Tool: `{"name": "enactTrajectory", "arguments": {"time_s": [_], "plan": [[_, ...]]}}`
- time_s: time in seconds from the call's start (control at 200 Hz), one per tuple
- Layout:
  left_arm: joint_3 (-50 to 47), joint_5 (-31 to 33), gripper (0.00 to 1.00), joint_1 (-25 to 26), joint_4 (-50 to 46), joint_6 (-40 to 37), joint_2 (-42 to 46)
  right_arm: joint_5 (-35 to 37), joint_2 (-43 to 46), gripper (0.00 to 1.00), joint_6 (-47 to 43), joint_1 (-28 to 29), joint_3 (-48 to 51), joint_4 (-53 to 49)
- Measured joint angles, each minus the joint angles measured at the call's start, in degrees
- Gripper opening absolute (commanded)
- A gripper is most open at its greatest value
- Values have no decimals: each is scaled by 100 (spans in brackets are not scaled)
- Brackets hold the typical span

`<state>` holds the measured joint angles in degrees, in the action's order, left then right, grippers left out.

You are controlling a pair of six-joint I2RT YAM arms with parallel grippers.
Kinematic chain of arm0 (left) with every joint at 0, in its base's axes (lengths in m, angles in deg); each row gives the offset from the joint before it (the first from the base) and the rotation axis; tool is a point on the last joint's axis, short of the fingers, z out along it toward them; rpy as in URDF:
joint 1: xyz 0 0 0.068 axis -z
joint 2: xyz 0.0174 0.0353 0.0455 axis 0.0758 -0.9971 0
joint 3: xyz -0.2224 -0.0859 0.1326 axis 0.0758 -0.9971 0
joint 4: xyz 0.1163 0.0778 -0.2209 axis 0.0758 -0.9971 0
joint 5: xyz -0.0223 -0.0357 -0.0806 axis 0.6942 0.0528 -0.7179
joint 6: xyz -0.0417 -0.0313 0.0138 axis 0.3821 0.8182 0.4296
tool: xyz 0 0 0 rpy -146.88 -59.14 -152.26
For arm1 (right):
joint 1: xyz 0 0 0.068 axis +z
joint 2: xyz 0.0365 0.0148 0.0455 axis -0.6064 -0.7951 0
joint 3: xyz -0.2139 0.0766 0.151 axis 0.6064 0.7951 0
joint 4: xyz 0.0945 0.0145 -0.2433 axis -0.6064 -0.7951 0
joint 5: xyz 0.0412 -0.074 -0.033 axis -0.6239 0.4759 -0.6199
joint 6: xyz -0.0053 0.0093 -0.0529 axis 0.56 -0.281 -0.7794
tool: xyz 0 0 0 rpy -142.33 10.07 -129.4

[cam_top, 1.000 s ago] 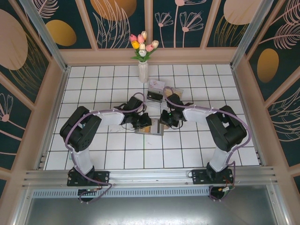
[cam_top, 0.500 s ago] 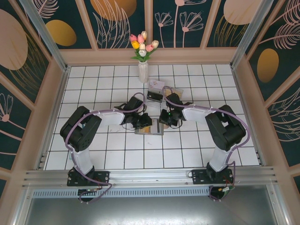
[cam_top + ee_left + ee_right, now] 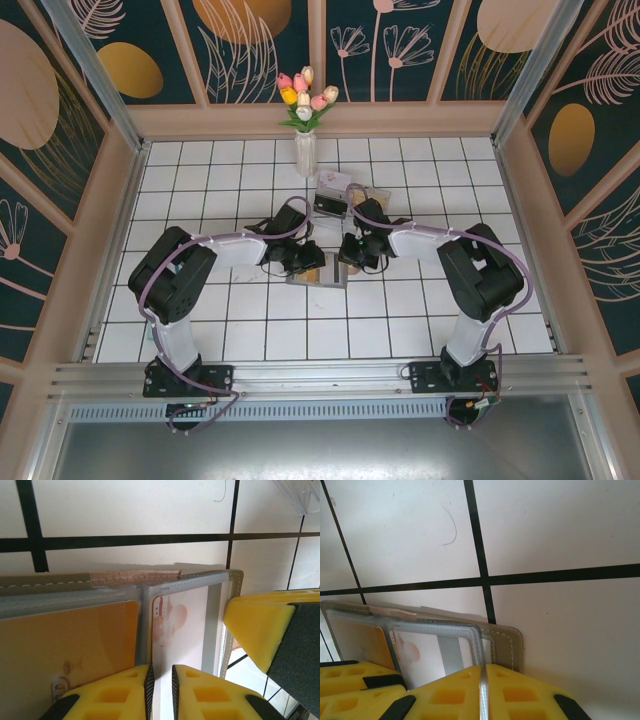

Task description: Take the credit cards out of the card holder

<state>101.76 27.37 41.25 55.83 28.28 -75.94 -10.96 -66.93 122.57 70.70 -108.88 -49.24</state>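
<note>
Card holder first: the soft grey bifold card holder [image 3: 318, 273] lies open and flat on the white-tiled desk [image 3: 250, 330], between my two pincers, and both of them are down on it.

From the right wrist, the right pincer [image 3: 481, 674] is closed on the holder's grey stitched window frame. That border runs straight in between the yellow pads [image 3: 520, 692], so I read this arm as the anchor. The left pincer [image 3: 161, 674] has its tips almost together, with only a thin slit between them. They sit over the seam where two credit cards meet: a tan-orange plastic card [image 3: 75, 645] off to one side of the tips, and a white card with red print [image 3: 182, 625] directly ahead of them under the clear window. Whether the left tips actually pinch the white card's near edge, I cannot tell.

The relation that matters is this. The white card's long axis runs straight away from the left pincer towards the holder's far stitched edge, and the grey frame closes it in at the far end and along both sides. As I judge it, the way out is back towards the left pincer along its own approach line. The left arm is the one placed for that pull.

The desk is smooth glossy tile with black grout lines, so I expect the holder to skate unless it is pinned. Room is tight, since the right pincer's yellow pad [image 3: 260, 625] sits just beside the window's outer edge. Beyond the tips lies a clear plastic tray [image 3: 299, 494], and farther off stands a white vase of tulips [image 3: 305, 150].
</note>
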Motion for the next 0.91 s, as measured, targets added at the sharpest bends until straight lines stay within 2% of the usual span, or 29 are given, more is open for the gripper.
{"name": "enactTrajectory", "arguments": {"time_s": [0.32,0.5,0.906], "plan": [[138,404,23,17,-343,-133,0,0,-15,13,0,0,2,-2],[109,354,14,17,-299,-144,0,0,-35,13,0,0,2,0],[103,216,16,-2,-251,-149,-7,-46,-35,13,-2,-7,2,17]]}}
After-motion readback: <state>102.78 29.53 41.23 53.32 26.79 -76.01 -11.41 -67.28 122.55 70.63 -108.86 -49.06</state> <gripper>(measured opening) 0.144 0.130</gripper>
